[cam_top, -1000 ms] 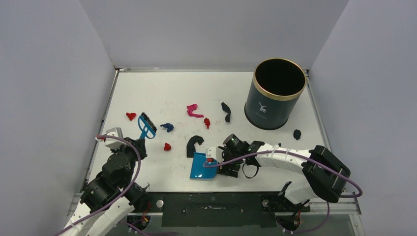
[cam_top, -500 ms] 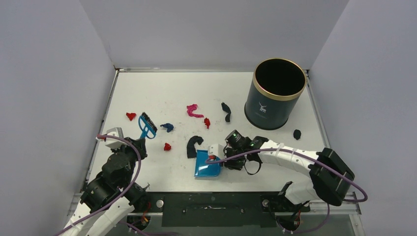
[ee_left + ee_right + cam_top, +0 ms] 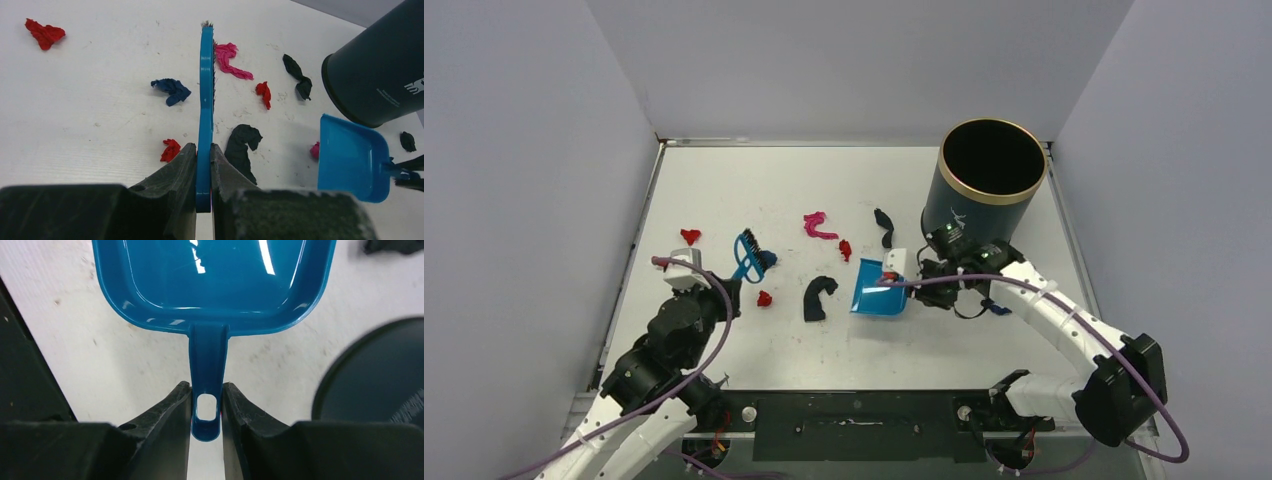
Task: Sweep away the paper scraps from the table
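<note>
So, starting closest to me: the left claw (image 3: 203, 152) is pinched nearly shut on the handle of the blue brush (image 3: 205, 75). It holds the brush on edge with the bristles facing right, which I reckon is so a stroke pushes stuff toward the pan.

The right claw (image 3: 206, 390) is clamped on the dustpan (image 3: 215, 280) handle, right at the hang hole. The pan's mouth points left at the mess, so it's set up as the catcher. What the wrist view shows of the pan is empty. I can't tell whether its lip is touching the surface (image 3: 754, 180) or hanging just above it.

All the paper scraps (image 3: 817, 294) I can see are on the surface, none collected:
- A red lump (image 3: 764, 298) and a black curl lie between the two tools.
- A dark blue wad (image 3: 767, 260) sits just beside the brush head.
- Further back are a magenta strip (image 3: 817, 226), a small red bit (image 3: 845, 248) and a black strip (image 3: 884, 228).
- One red piece (image 3: 690, 236) sits out on the far left.

The dark bin (image 3: 984, 190) stands at the back right, just behind the right claw. That's handy for dumping the pan, I'd guess. Sweeping looks barely begun.
</note>
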Robot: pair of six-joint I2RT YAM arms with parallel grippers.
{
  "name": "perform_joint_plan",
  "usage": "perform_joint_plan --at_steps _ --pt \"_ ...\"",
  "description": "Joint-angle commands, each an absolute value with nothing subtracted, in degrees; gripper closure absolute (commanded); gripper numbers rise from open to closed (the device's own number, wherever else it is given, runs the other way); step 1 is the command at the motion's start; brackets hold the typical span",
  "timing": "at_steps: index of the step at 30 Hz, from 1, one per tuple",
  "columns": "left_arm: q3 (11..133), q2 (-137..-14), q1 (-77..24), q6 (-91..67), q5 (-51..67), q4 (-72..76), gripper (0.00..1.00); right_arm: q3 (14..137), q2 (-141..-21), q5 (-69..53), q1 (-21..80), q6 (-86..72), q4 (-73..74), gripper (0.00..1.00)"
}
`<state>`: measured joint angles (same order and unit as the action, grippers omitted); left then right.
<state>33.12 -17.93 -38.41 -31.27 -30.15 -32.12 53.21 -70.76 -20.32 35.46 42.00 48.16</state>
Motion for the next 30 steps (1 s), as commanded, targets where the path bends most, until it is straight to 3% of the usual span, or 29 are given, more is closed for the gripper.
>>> perform_joint_plan --at_steps 1,7,11,17,24,30 --pt "33.50 -20.43 -38.06 -31.12 -24.84 -26.01 1.00 63.71 -67.16 -21.98 27.62 49.88 59.53 0.95" --pt "29.81 -24.96 -38.28 -40.12 -15.94 -15.50 1.00 77.09 -63.91 -28.12 15.63 51.13 66.36 0.95" --pt "27.64 -31.61 -39.41 -46.60 -8.44 -3.71 1.00 81.30 -61.21 -27.34 13.00 44.86 64.51 0.95" --pt "28.50 -46.01 -51.71 -47.98 -14.05 11.28 1.00 83.26 -56.84 -26.20 12.91 33.98 60.30 0.95" --pt "38.35 -69.25 -65.93 -47.51 -16.30 27.00 1.00 83.56 -54.05 -24.50 12.89 29.02 56.43 0.95" --pt "53.65 -88.86 -72.23 -47.25 -14.23 32.94 1.00 82.86 -52.94 -23.66 12.87 26.72 55.11 0.95"
